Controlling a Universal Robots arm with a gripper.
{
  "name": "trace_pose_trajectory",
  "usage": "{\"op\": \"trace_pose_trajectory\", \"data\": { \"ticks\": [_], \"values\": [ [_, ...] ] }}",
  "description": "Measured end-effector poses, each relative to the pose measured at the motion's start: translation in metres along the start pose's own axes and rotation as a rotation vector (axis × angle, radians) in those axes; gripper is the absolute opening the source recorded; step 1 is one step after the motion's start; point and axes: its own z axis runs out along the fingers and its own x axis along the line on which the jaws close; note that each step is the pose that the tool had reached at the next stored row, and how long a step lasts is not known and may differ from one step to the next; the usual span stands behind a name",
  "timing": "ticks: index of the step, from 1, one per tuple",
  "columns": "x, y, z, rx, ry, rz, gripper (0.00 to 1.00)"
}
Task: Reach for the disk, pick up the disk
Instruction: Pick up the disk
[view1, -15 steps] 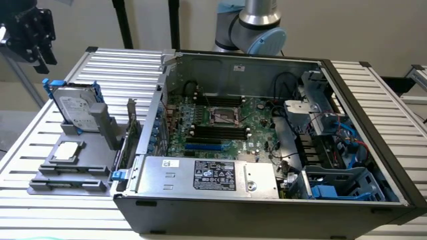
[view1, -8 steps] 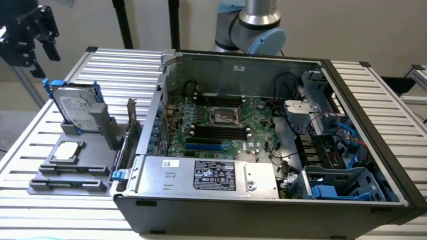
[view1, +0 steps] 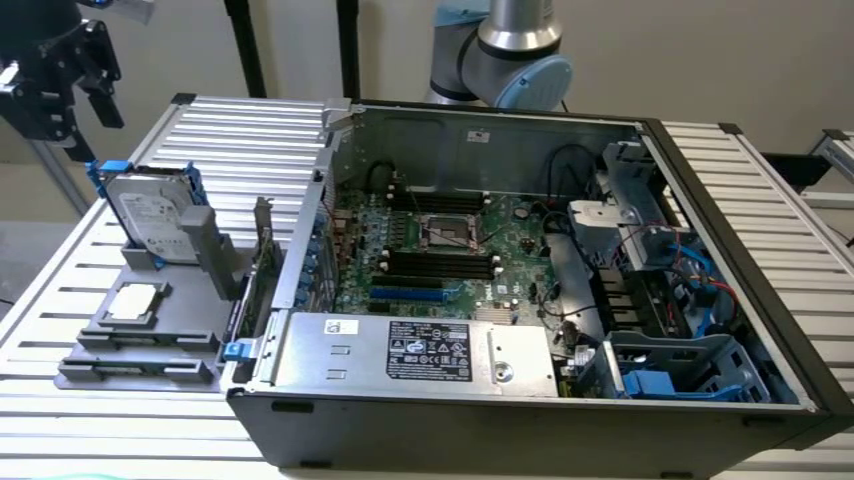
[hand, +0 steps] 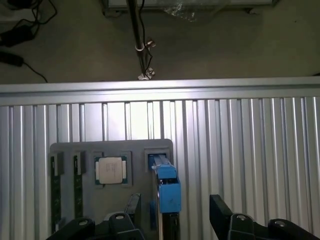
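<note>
Exterior view: the gripper (view1: 76, 108) hangs in the air at the 10 o'clock corner of the scene. The disk (view1: 150, 213) stands close to it, at about 5 o'clock from the fingertips. The disk sits on edge in a slot of a grey plastic fixture (view1: 140, 340) on the slatted aluminium table (view1: 80, 430). Its silver face with a white label leans slightly back, and a bright blue frame is clipped round its edges. The gripper's 2 black fingers are spread, released, and carry nothing. At 6 o'clock from the disk a small square silver processor chip (view1: 138, 300) lies flat in a recess of the same fixture. At 3 o'clock from the fixture an open computer case (view1: 534, 420) shows a green motherboard (view1: 521, 240), with the arm's grey base (view1: 514, 45) behind it at 12 o'clock. Wrist view: the disk (hand: 167, 187) is seen edge-on from above, a thin grey slab capped by its blue frame. It appears in the gap between the 2 dark fingers (hand: 220, 212) of the gripper (hand: 175, 200), nearer one than the other. The jaws stand wide and grip nothing. The processor chip (hand: 111, 170) rests just beside the disk on the matte grey fixture (hand: 70, 150), which lies on the ribbed metal table (hand: 250, 150).
</note>
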Motion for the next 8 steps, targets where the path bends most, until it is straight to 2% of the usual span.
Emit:
{"op": "trace_pose_trajectory", "data": {
  "ticks": [8],
  "values": [
    [0.0004, -0.0006, 0.0093, 0.0, 0.0, 0.0, 0.65]
  ]
}}
